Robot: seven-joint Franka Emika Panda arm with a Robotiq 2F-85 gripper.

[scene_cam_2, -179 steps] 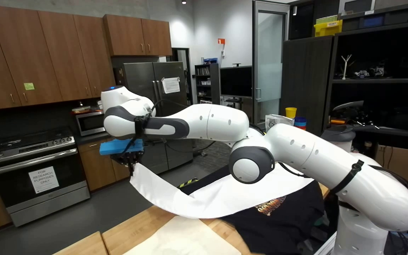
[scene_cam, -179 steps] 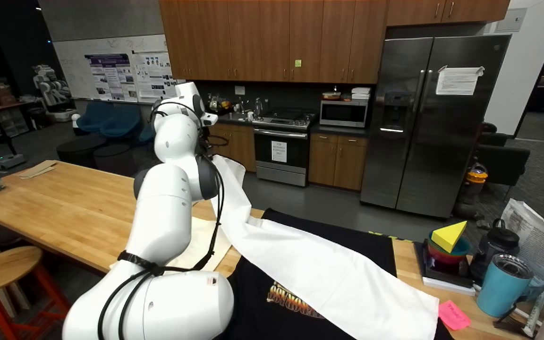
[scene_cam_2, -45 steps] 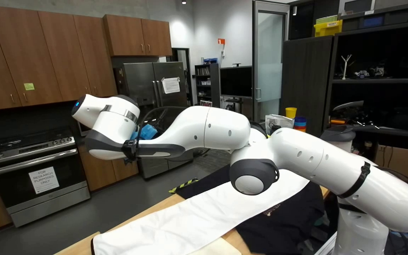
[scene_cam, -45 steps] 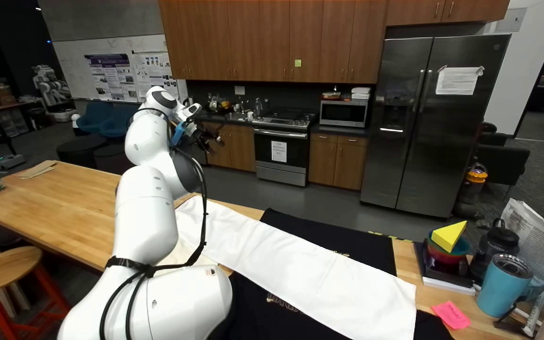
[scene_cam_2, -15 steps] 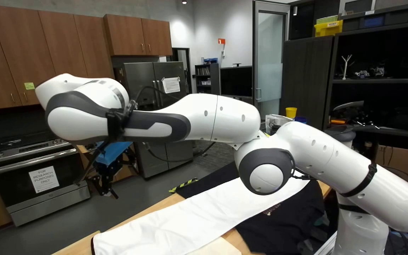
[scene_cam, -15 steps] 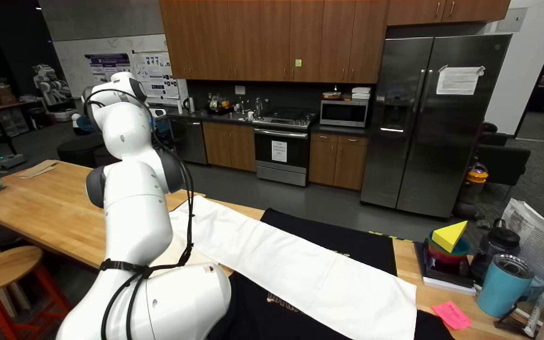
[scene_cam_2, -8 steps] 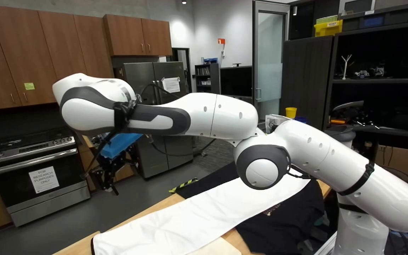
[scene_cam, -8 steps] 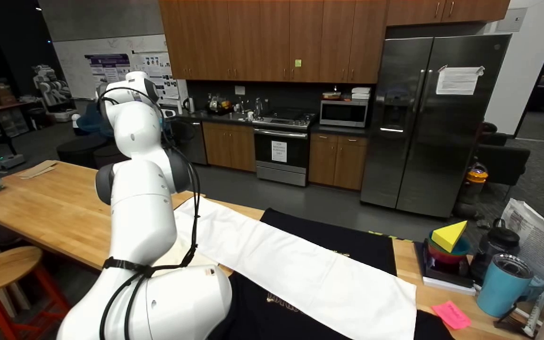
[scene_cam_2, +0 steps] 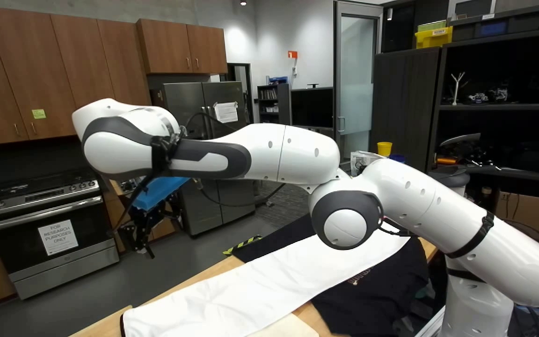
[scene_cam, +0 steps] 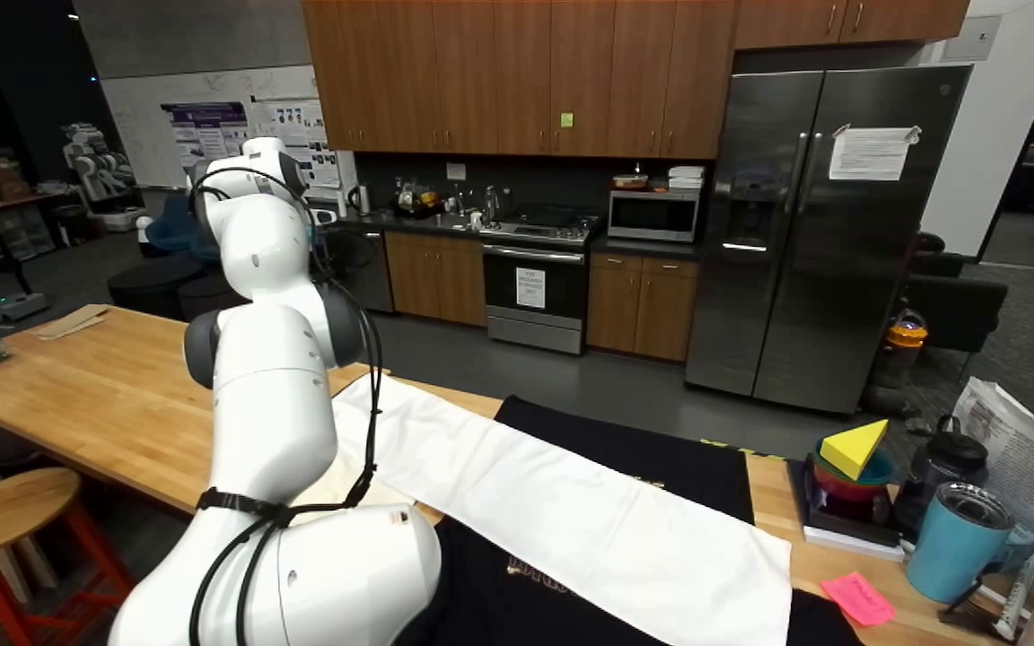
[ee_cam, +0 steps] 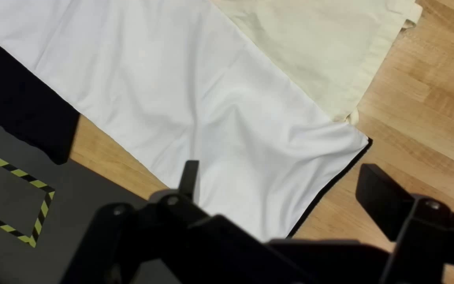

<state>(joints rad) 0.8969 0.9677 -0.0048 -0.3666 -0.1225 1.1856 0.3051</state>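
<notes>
My gripper (ee_cam: 280, 179) stands open above the table, its dark fingers (ee_cam: 384, 201) wide apart with nothing between them. Beneath it lies the end of a long white cloth (ee_cam: 227, 130), lightly wrinkled, with a black edge (ee_cam: 321, 193) running across the gap between the fingers. The white cloth (scene_cam: 562, 502) stretches flat along the table over a black printed cloth (scene_cam_2: 372, 290). A cream cloth (ee_cam: 313, 51) lies partly under its side. In an exterior view the blue part (scene_cam_2: 159, 192) on the wrist shows above the jaws; the arm hides them in the other view.
Wooden table (scene_cam: 113, 386) runs beneath the cloths, its edge close to the white cloth's end. At the far end stand a blue tumbler (scene_cam: 961, 543), bowls with a yellow wedge (scene_cam: 854, 449) and a dark bottle (scene_cam: 943, 467). A stool (scene_cam: 14, 502) stands beside the table.
Earlier the gripper held the white cloth's end up; it has let go and the cloth lies flat. In the last second the arm shifted slightly; the cloth stayed still.
</notes>
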